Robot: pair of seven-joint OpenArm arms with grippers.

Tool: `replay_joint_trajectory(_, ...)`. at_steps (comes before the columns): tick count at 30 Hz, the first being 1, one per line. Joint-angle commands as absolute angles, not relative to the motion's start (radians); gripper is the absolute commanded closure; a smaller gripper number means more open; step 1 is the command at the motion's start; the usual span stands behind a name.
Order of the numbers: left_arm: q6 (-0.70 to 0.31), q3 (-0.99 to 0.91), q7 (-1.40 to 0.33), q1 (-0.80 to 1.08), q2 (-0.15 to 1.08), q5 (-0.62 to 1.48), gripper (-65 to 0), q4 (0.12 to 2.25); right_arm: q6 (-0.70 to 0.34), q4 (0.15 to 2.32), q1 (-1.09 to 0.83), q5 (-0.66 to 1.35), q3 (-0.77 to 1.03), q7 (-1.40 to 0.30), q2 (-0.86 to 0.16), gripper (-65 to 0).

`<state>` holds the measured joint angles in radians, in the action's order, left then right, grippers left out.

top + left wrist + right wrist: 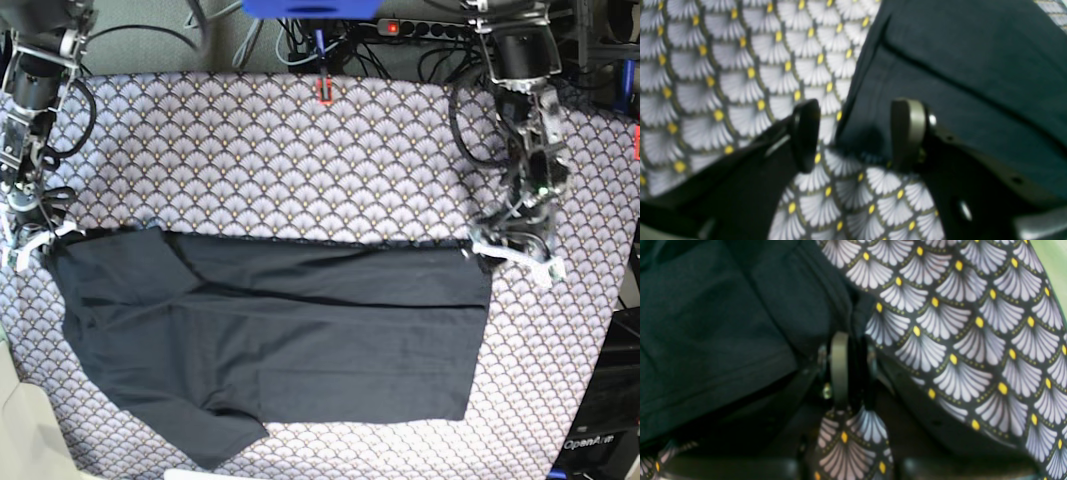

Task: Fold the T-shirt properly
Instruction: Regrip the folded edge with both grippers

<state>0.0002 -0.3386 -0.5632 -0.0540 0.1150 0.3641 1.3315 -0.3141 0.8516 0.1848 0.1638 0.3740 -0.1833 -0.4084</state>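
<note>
Left end effector (853,135) wide, straddling T-shirt (300,340) corner.
Right end effector (850,368) pinches T-shirt's opposite top corner; shirt flat on scallop-patterned cloth (300,150).

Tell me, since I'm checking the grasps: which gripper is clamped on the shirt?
The right gripper, jaws shut on the T-shirt edge; the left gripper stands open over a corner.

One piece of writing can be read: pale letters "OpenArm" on a dark surface (593,443) at the lower right corner of the base view. The wrist views carry no lettering, and the rest is too small to make out.
</note>
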Motion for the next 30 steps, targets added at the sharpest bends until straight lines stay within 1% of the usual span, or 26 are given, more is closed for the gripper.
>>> replay_joint_trajectory(1, -0.004, -0.340, -0.536, -0.082, 0.124, 0.369, -33.4, 1.339, -0.306, 0.863, 0.196, 0.162, 0.378, -0.182, -0.426, -4.8)
replay_joint_trajectory(17, -0.005, -0.338, -0.536, -0.085, 0.122, 0.369, -33.4, 1.313, -0.306, 0.868, 0.171, 0.162, 0.378, -0.182, -0.423, -4.8)
replay_joint_trajectory(25, -0.007, -0.338, -0.535, -0.116, 0.122, 0.374, -33.3, 1.227, -0.306, 0.868, 0.170, 0.162, 0.378, -0.183, -0.423, -4.8)
replay_joint_trajectory(30, -0.007, -0.272, -0.530, -0.122, 0.124, 0.372, -33.3, 1.231, -0.306, 0.868, 0.151, 0.162, 0.378, -0.183, -0.423, -4.7)
